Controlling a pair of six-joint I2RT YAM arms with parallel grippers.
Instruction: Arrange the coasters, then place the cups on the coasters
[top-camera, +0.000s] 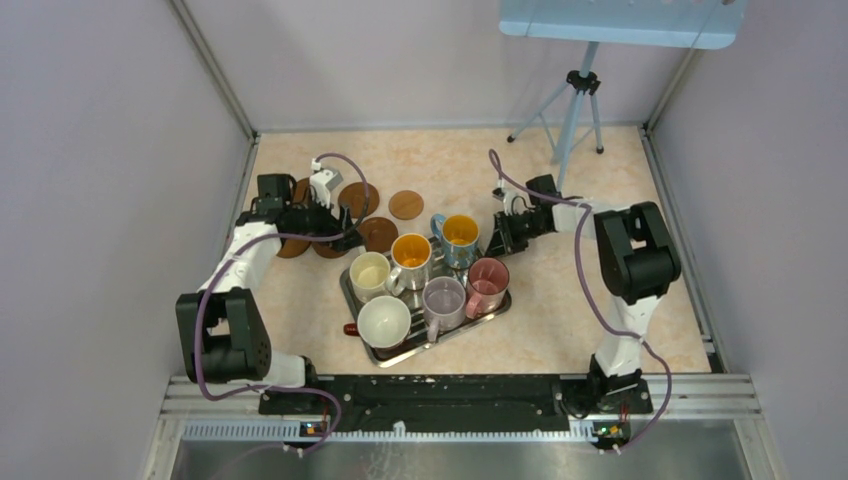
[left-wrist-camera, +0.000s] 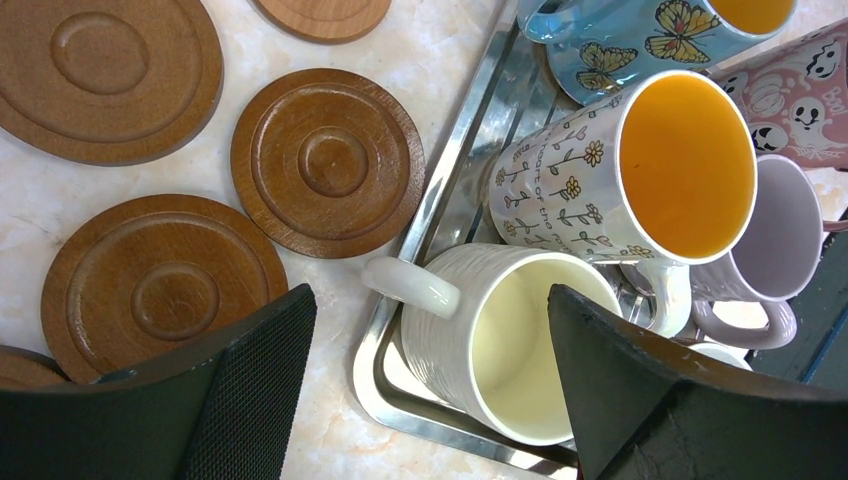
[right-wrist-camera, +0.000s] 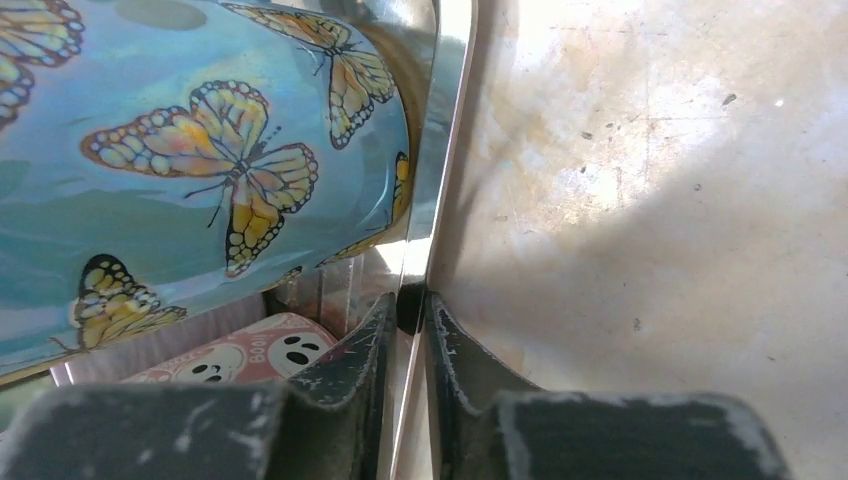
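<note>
Six cups stand on the silver tray (top-camera: 503, 303): cream (top-camera: 370, 273), orange-inside (top-camera: 411, 250), blue butterfly (top-camera: 460, 232), pink (top-camera: 487, 275), lilac (top-camera: 444, 296) and wide white (top-camera: 384, 322). Brown coasters (top-camera: 378, 233) (top-camera: 357, 198) lie left of the tray, and a tan coaster lies behind it. My left gripper (left-wrist-camera: 430, 300) is open above the cream cup (left-wrist-camera: 500, 340) at the tray's corner (left-wrist-camera: 385, 390), with brown coasters (left-wrist-camera: 328, 160) (left-wrist-camera: 160, 285) beside it. My right gripper (right-wrist-camera: 410, 312) is shut on the tray's thin rim (right-wrist-camera: 442, 150), next to the butterfly cup (right-wrist-camera: 190, 170) and pink cup (right-wrist-camera: 250, 360).
More brown coasters (top-camera: 292, 247) lie partly under the left arm. A tripod (top-camera: 575, 100) carrying a pale blue board stands at the back right. Enclosure walls close in the table on the left, back and right.
</note>
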